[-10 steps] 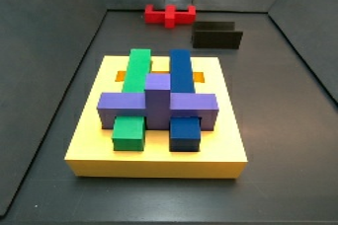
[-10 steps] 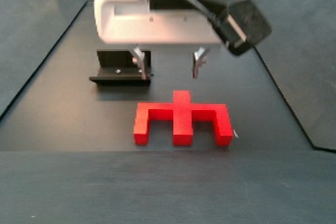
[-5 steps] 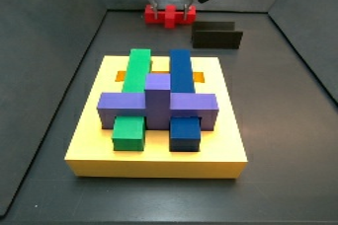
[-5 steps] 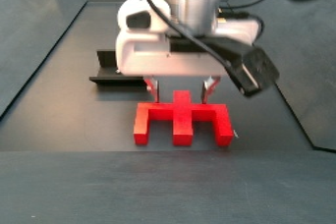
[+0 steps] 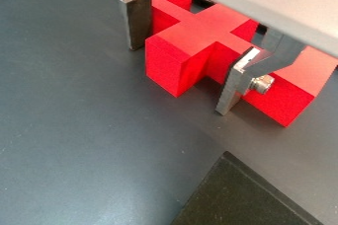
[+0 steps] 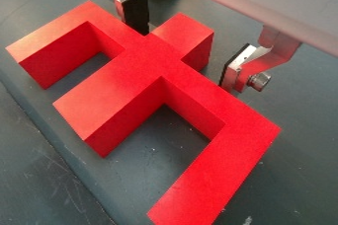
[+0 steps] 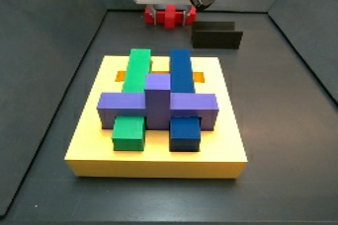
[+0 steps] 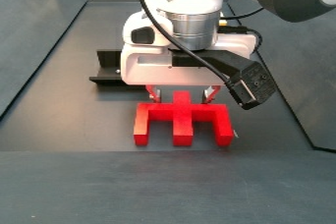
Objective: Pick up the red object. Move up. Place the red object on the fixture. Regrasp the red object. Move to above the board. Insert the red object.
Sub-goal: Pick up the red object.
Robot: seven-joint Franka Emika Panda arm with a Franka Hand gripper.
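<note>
The red object lies flat on the dark floor, also seen at the far end in a side view. My gripper is lowered over it, open. In both wrist views the silver fingers stand on either side of the red object's centre stub, and a small gap shows beside the stub. The fixture sits beside the red object, partly hidden behind the gripper body in a side view. The yellow board lies apart from the gripper, toward the other end of the floor.
Green, blue and purple blocks stand on the board. Dark walls close in the floor on both sides. The arm's white body rises above the red object.
The gripper has come down over the red object, from hanging above and behind it to having its fingers on either side of the centre stub. The red object has not moved.
</note>
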